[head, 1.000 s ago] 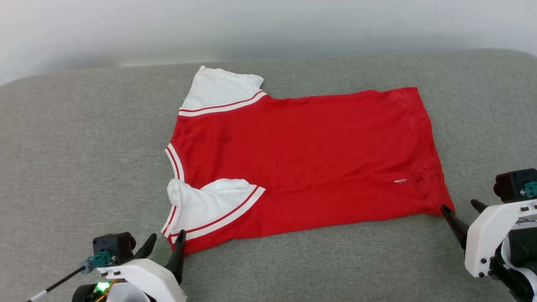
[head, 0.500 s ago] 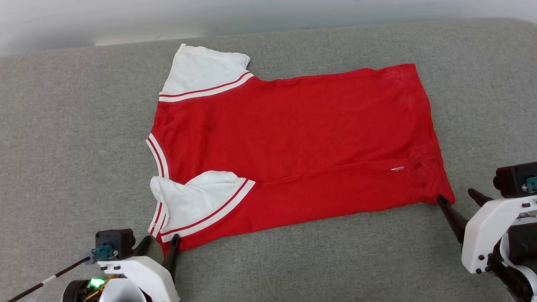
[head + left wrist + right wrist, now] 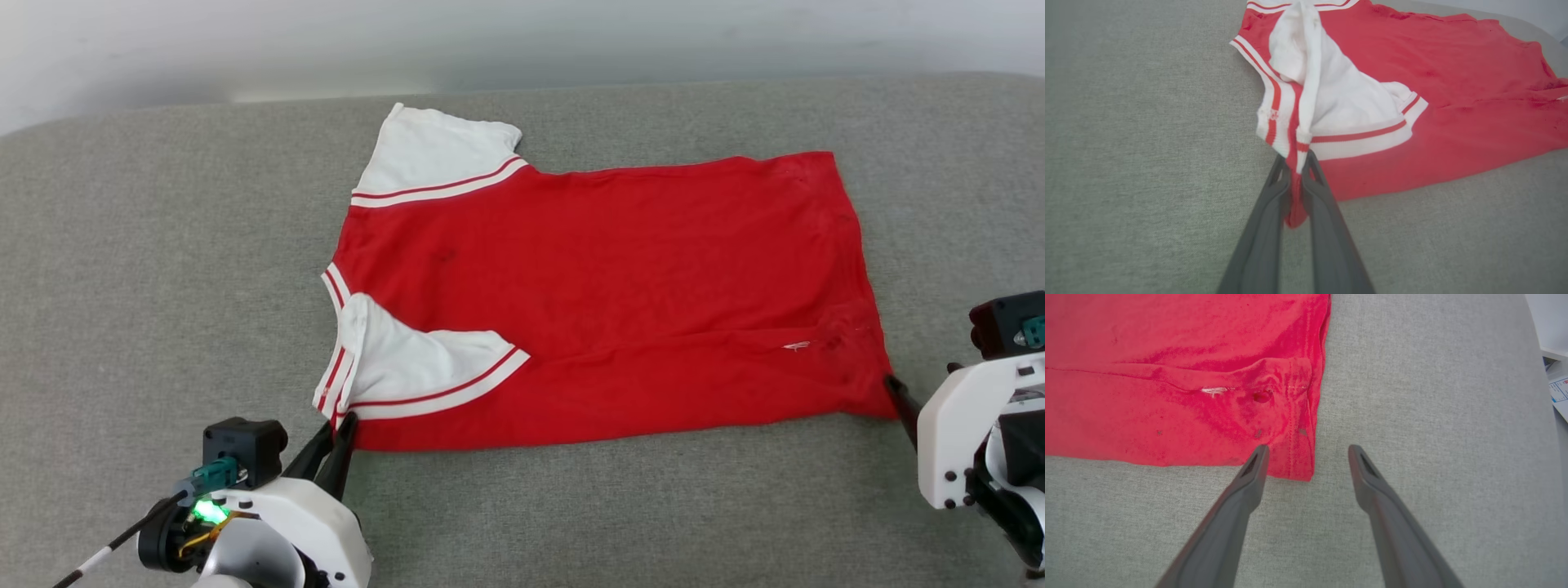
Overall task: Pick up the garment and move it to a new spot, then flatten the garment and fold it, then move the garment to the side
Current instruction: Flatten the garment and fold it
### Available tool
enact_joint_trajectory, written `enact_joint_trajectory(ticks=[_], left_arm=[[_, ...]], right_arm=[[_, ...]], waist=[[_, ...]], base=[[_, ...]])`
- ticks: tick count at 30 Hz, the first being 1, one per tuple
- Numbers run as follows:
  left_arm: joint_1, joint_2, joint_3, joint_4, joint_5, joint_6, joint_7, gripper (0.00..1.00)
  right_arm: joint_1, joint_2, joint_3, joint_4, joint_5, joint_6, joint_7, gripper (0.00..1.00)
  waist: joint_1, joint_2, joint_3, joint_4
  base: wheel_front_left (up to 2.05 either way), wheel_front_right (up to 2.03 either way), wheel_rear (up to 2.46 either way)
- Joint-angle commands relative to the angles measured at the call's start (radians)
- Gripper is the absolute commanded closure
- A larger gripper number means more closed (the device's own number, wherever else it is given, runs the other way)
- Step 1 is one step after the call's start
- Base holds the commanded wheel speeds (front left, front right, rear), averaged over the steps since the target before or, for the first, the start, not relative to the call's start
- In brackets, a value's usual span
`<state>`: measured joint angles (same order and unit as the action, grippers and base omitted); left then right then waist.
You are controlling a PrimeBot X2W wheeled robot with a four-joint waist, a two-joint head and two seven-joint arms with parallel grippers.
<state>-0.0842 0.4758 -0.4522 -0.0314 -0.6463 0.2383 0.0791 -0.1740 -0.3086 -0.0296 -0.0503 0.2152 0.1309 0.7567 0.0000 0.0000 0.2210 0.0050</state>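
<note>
The garment (image 3: pixel 604 294), a red shirt with white sleeves and red-white stripe trim, lies spread flat on a grey cushion (image 3: pixel 122 269), collar to the left. My left gripper (image 3: pixel 341 425) is shut on the garment's near left corner beside the folded-in sleeve (image 3: pixel 408 367); in the left wrist view red cloth is pinched between its fingers (image 3: pixel 1274 204), with the garment (image 3: pixel 1453 81) rising from them. My right gripper (image 3: pixel 1306 451) is open, its tips astride the garment's (image 3: pixel 1167 375) near right hem corner; in the head view one of its fingers (image 3: pixel 902 404) touches that corner.
The grey cushion (image 3: pixel 1433 396) stretches around the shirt on all sides. A pale wall (image 3: pixel 522 41) runs behind it. White papers (image 3: pixel 1557 392) lie past the cushion's edge in the right wrist view.
My left gripper has shut on the near left corner of the garment, and the sleeve there has bunched up. The right gripper has edged up to the hem corner. The camera has shifted.
</note>
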Motion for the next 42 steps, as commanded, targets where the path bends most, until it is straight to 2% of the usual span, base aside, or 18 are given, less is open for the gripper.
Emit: enact_joint_trajectory(ticks=[1, 9, 19, 20, 21, 22, 30, 35, 42], left_arm=[[-0.005, 0.010, 0.001, -0.027, 0.011, 0.007, 0.000, 1.00], [-0.005, 0.034, -0.007, -0.158, 0.030, 0.017, 0.015, 1.00], [-0.026, 0.028, -0.016, -0.173, 0.036, 0.014, 0.012, 1.00], [-0.026, 0.029, -0.018, -0.170, 0.035, 0.012, 0.015, 1.00], [-0.027, 0.030, -0.019, -0.167, 0.033, 0.011, 0.018, 1.00], [-0.028, 0.031, -0.021, -0.163, 0.031, 0.010, 0.020, 1.00], [0.021, 0.054, -0.026, -0.114, 0.012, 0.008, 0.041, 1.00], [0.091, 0.081, -0.027, -0.109, -0.012, 0.020, 0.067, 1.00], [0.205, 0.115, -0.038, -0.149, -0.044, 0.044, 0.110, 1.00]], right_arm=[[-0.024, 0.005, -0.004, 0.014, -0.009, 0.000, 0.011, 0.00], [-0.058, 0.039, -0.019, 0.112, -0.030, -0.001, 0.068, 0.00], [-0.045, 0.059, -0.014, 0.233, -0.046, 0.000, 0.083, 0.00], [-0.041, 0.059, -0.015, 0.248, -0.044, 0.000, 0.082, 0.56], [-0.039, 0.062, -0.018, 0.261, -0.041, 0.000, 0.081, 0.82], [-0.038, 0.067, -0.022, 0.271, -0.040, -0.001, 0.079, 1.00], [-0.034, 0.051, -0.048, 0.257, -0.013, -0.001, 0.044, 1.00], [0.002, 0.029, -0.062, 0.189, 0.011, -0.001, 0.052, 1.00], [0.153, 0.005, -0.109, 0.056, 0.037, -0.001, 0.118, 1.00]], waist=[[0.0000, 0.0000, 0.004, 0.009], [0.0000, 0.0000, 0.046, 0.039], [0.0000, 0.0000, 0.096, 0.069], [0.0000, 0.0000, 0.097, 0.070], [0.0000, 0.0000, 0.096, 0.070], [0.0000, 0.0000, 0.093, 0.069], [0.0000, 0.0000, 0.017, 0.049], [0.0000, 0.0000, -0.053, 0.028], [0.0000, 0.0000, -0.101, 0.014]], base=[[0.00, 0.00, 0.00], [0.00, 0.00, 0.00], [0.00, 0.00, 0.00], [0.00, 0.00, 0.00], [0.00, 0.00, 0.00], [0.00, 0.00, 0.00], [0.00, 0.00, 0.00], [0.00, 0.00, 0.00], [0.00, 0.00, 0.00]])
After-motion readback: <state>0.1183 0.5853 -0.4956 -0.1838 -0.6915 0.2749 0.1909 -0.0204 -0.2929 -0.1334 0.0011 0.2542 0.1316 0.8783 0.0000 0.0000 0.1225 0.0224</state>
